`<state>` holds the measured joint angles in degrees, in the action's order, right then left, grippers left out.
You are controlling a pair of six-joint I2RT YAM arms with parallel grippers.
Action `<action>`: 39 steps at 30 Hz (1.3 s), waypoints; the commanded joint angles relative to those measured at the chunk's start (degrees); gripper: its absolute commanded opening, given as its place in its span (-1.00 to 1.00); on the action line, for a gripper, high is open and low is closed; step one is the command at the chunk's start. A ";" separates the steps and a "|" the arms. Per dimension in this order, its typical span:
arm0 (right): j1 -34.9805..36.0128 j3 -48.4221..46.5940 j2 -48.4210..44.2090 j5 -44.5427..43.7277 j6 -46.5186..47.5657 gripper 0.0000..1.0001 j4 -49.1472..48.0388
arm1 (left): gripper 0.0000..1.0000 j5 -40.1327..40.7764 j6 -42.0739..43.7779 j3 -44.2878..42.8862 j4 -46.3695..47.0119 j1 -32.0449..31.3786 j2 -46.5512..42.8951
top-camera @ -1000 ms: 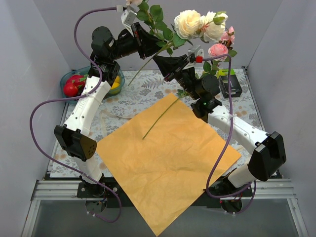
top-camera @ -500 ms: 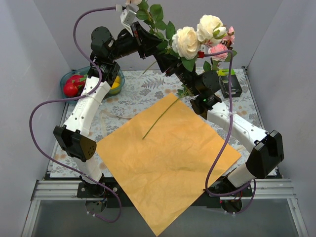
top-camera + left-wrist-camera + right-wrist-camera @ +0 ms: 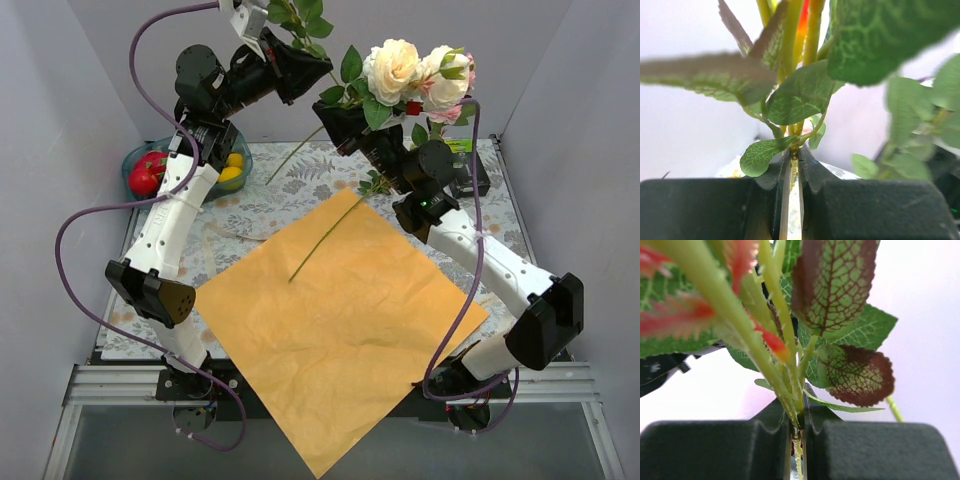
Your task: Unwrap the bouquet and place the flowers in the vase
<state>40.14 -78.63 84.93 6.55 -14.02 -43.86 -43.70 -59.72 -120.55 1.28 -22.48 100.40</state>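
Holding the flowers aloft over the surface, my left pincer and right pincer both clamp their stems; one loose stem lies on the flat orange paper below.

Top view: high overhead at robot's rear, looking down. Wrist views: right behind left gripper and right gripper, facing out along fingers, very close. All three share flowers, stems at fingertips
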 commanded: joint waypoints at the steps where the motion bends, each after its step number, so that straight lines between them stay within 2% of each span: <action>1: 0.03 -0.56 -8.00 6.54 -0.75 -0.97 2.96 | -1.00 16.16 8.38 -2.85 -6.98 -0.20 -1.17; 3: 0.20 -1.61 -10.12 6.64 3.45 -0.97 10.40 | -1.00 21.72 11.02 -2.67 -9.36 -0.20 -0.73; 5: 0.20 -3.01 -13.20 0.97 6.62 -0.97 15.00 | -1.00 22.87 14.44 -1.27 -10.59 -0.20 -0.82; 8: 0.03 -8.61 -14.35 -8.43 14.18 -0.97 24.06 | -1.00 21.48 17.35 -2.22 -14.79 -0.28 0.23; 9: 0.11 -10.73 -13.48 -10.48 19.59 -0.97 28.69 | -1.00 20.86 17.71 -2.75 -15.94 -0.28 1.02; 13: -0.76 -15.50 -11.98 -18.05 26.05 -0.97 33.31 | -1.00 15.76 19.03 -2.32 -18.94 -0.63 1.47; 16: -3.56 -15.50 -12.94 -19.47 26.33 -0.97 33.57 | -1.00 11.73 17.54 -2.32 -18.24 -0.81 2.08; 23: -6.74 -16.56 -14.61 -25.26 26.95 -0.97 38.84 | -1.00 -0.94 14.03 -9.34 -17.45 -1.25 5.85; 27: -7.79 -16.21 -16.63 -27.02 25.01 -0.97 42.61 | -1.00 -0.60 13.05 -11.28 -16.57 -1.95 5.95; 33: -7.88 -15.06 -19.53 -28.96 24.22 -0.97 46.22 | -1.00 -0.94 12.00 -8.65 -14.20 -3.18 3.84; 39: -8.15 -12.08 -22.08 -31.15 25.45 -0.97 45.53 | -1.00 -0.51 12.00 -9.17 -13.85 -3.27 4.10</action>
<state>32.34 -92.53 64.97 -21.76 10.72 3.40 -43.81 -47.37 -129.36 -14.28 -25.58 107.46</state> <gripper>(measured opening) 0.122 0.056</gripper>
